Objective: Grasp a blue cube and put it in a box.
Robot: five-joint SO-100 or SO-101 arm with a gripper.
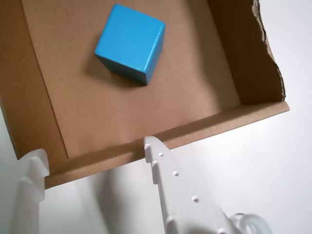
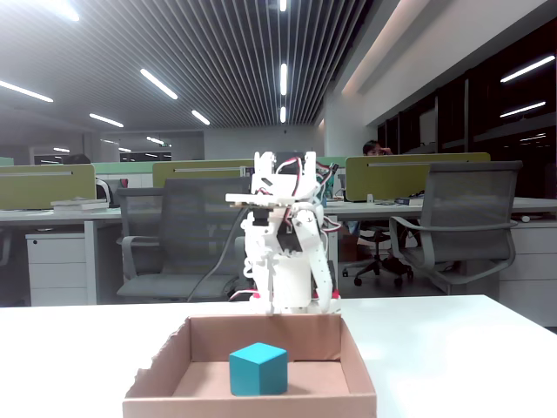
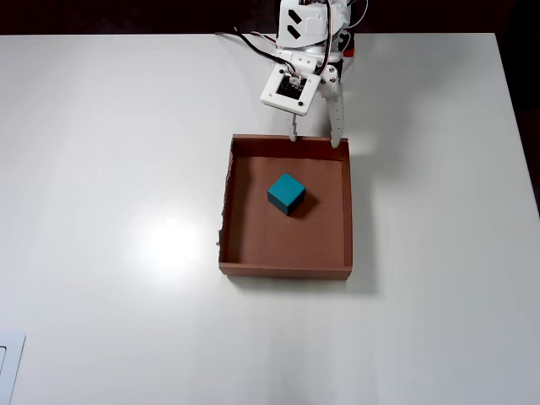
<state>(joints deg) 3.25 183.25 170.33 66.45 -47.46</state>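
Observation:
The blue cube (image 1: 130, 43) (image 3: 287, 193) rests alone on the floor of the box (image 1: 243, 63) (image 3: 287, 270), a little toward the arm side of the middle. In the fixed view the cube (image 2: 258, 368) stands behind the front wall of the box (image 2: 252, 405). My gripper (image 1: 95, 150) (image 3: 315, 139) is open and holds nothing. Its white fingertips hang over the box wall nearest the arm, apart from the cube. In the fixed view the gripper (image 2: 300, 300) points down just behind the box's back wall.
The box lies on a white table (image 3: 110, 211). Its ragged torn edge (image 3: 224, 211) is on the left in the overhead view. The arm's base (image 3: 325, 21) stands at the table's far edge. A pale flat object (image 3: 8, 363) sits at the near left corner.

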